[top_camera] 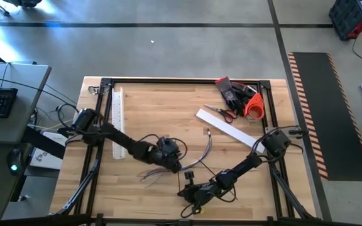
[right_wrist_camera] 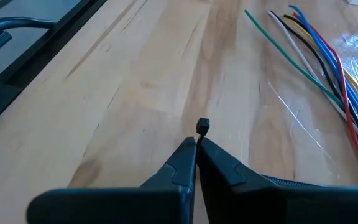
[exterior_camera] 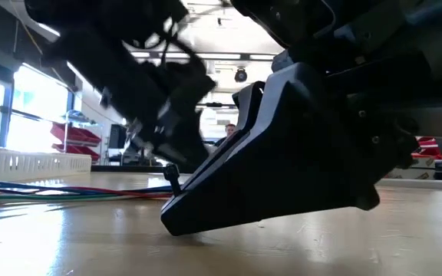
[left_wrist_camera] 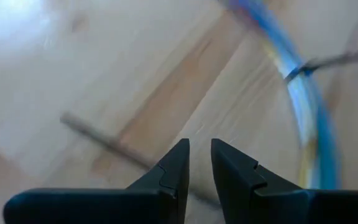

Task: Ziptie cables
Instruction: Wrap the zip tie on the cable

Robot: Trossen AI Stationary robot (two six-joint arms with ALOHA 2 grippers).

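R gripper [right_wrist_camera: 196,144] jaws clamped on ziptie [right_wrist_camera: 202,126] head at tips; L gripper [left_wrist_camera: 199,163] jaws slightly apart, empty, cables [left_wrist_camera: 312,118] beyond; next prob. lift ziptie twd bundle.

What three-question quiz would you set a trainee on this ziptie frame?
1. True or false: the right tool is shut on a ziptie.
2. Which lies near the table's far right corner? A) orange tape roll B) a blue cup C) a hammer
3. Fill in: the cables lie ___ the right tool, untouched by it.

Key: 1 true, its small head pokes out at the tips. 2 A, next to the scissors. 3 beside. The left tool hovers near a blue cable, fingers slightly apart.
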